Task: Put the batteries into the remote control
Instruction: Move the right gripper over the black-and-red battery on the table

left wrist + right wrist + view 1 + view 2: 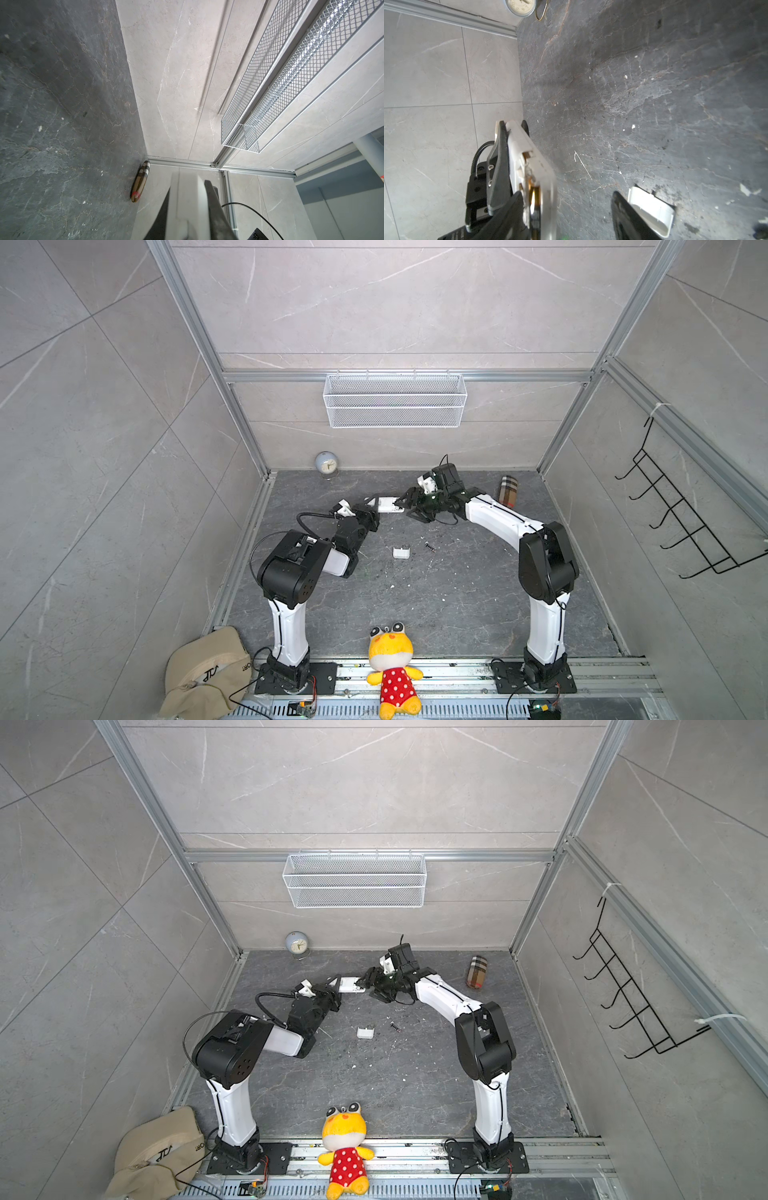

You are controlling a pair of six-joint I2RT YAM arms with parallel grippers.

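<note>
My left gripper (373, 506) (188, 187) is shut on the white remote control (390, 504) (352, 984) (187, 203) and holds it edge-up above the floor at the back. In the right wrist view the remote's (527, 149) back compartment is uncovered, with a dark and gold battery (535, 199) inside. My right gripper (409, 509) (371, 989) (569, 218) stands open at the remote's near end, one finger (508, 216) against it. Another battery (429, 547) (395, 1027) lies on the floor beside the white cover (401, 552) (652, 209).
A small clock (326, 464) and a plaid pouch (508, 490) stand by the back wall. A wire basket (395, 401) hangs above. A plush toy (392, 668) and a beige cap (203, 672) lie at the front rail. Black hooks (685, 510) hang on the right wall.
</note>
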